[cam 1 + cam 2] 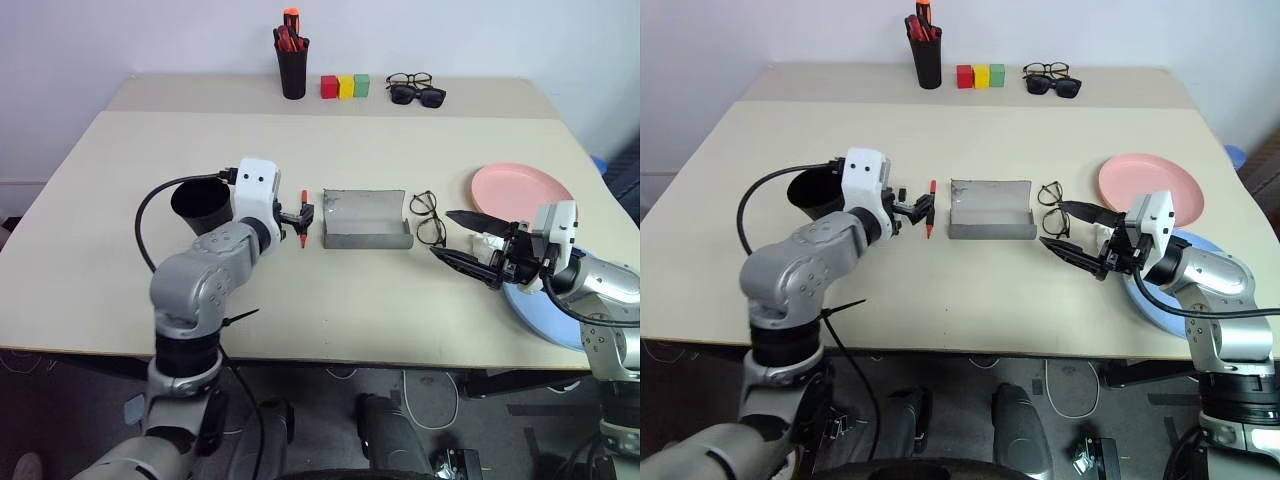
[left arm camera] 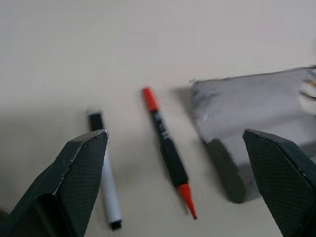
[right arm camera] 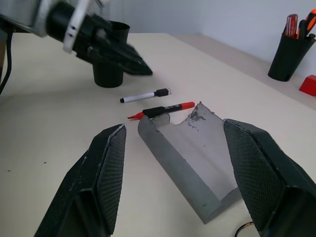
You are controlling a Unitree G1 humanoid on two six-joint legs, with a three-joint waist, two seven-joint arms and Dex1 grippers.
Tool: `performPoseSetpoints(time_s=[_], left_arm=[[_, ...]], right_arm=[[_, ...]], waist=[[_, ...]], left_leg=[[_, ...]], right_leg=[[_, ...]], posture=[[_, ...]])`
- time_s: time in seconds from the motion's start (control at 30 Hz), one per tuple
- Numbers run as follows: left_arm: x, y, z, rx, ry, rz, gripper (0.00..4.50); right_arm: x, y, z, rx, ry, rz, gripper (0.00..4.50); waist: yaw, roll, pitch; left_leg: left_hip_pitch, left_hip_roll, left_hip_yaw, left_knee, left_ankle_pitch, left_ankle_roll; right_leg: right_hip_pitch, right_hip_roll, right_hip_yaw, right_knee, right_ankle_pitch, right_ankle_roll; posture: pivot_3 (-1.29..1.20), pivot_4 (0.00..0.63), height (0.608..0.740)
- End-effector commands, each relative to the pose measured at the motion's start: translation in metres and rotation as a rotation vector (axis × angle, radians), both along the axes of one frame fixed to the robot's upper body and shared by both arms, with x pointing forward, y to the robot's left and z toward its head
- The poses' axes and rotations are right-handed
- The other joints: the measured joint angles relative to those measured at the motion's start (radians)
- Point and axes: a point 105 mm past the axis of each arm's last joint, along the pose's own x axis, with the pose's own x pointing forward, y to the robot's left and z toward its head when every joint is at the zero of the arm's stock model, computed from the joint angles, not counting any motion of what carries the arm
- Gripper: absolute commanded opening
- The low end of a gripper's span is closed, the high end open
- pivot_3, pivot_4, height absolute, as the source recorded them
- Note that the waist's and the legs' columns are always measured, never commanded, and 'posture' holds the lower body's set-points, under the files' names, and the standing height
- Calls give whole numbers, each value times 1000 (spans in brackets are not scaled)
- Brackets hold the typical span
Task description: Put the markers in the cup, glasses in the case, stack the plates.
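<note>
Hovering with fingers spread wide, the left pincer (image 2: pixel 180 182) sat directly over the two markers, white marker (image 2: pixel 105 177) and red marker (image 2: pixel 168 150), lying near-parallel on the worktop (image 1: pixel 330 300) mid-frame, between cup (image 1: pixel 200 205) and case (image 1: pixel 365 220); the right pincer (image 1: pixel 465 240), also apart, was farther off.

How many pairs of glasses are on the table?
3: wire-frame glasses right of the case; spectacles and sunglasses at the far edge, right of the blocks.

Table: broad beige tabletop (image 1: pixel 330 310), a second (image 1: pixel 200 92) butted behind it
Wall: plain white (image 1: pixel 120 35), evenly lit
Floor: grey (image 1: pixel 330 420), cables trailing beneath
</note>
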Motion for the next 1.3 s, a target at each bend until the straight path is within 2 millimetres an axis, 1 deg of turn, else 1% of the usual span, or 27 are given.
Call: performPoseSetpoints(time_s=[0.03, 0.27, 0.4, 0.53, 0.67, 0.93, 1.1, 1.27, 1.3], left_arm=[[7, 5, 5, 8, 20, 77, 4500], [15, 24, 4, 67, 89, 214, 4500], [20, 26, 2, 60, 128, 249, 4500], [26, 28, -6, 76, 173, 287, 4500], [31, 22, -9, 71, 199, 298, 4500], [39, 15, -9, 84, 200, 278, 4500], [42, 14, -15, 101, 219, 295, 4500], [46, 8, -20, 99, 234, 296, 4500], [47, 7, -21, 96, 237, 295, 4242]], right_arm=[[0, 3, 11, -13, -41, 23, 3157], [1, 1, 10, -4, -52, 17, 3157], [1, 1, 8, 3, -54, 8, 3157], [0, -1, 8, 7, -60, -4, 3157], [-1, -4, 8, 8, -65, -20, 3157], [-3, -7, 8, 12, -69, -45, 3157], [-6, -8, 7, 16, -70, -59, 3157], [-8, -10, 8, 15, -71, -73, 3157], [-8, -10, 8, 15, -71, -75, 3204]], waist=[[0, 0, 0], [1, 0, 0], [2, 0, 0], [2, 0, 0], [2, 0, 0], [2, 0, 0], [2, -1, 0], [3, -1, 0], [3, -1, 0]], left_leg=[[0, 0, 0, 0, 0, 0], [0, 0, 0, 0, 1, -2], [0, 0, 0, 0, 1, -2], [0, -1, 0, 1, 1, -2], [0, -1, -1, 0, 1, -2], [0, -1, -1, 0, 1, -3], [0, -1, -1, 0, 1, -3], [0, -1, -1, 0, 1, -3], [0, -1, -1, 0, 1, -3]], right_leg=[[0, 0, 0, 0, 0, 0], [0, 0, 0, 0, 0, 0], [0, 0, 0, 0, 0, 0], [0, 0, 0, 0, 0, 0], [0, 0, 0, 0, 0, 0], [0, 0, 0, 0, 0, 0], [0, 0, 0, 0, 0, 0], [0, 0, 0, 0, 0, 1], [0, 0, 0, 0, 0, 1]], posture=[[0, 150, 740], [0, 150, 740], [0, 150, 740], [0, 150, 740], [0, 150, 740], [0, 150, 740], [0, 150, 740], [0, 150, 740], [0, 150, 740]])
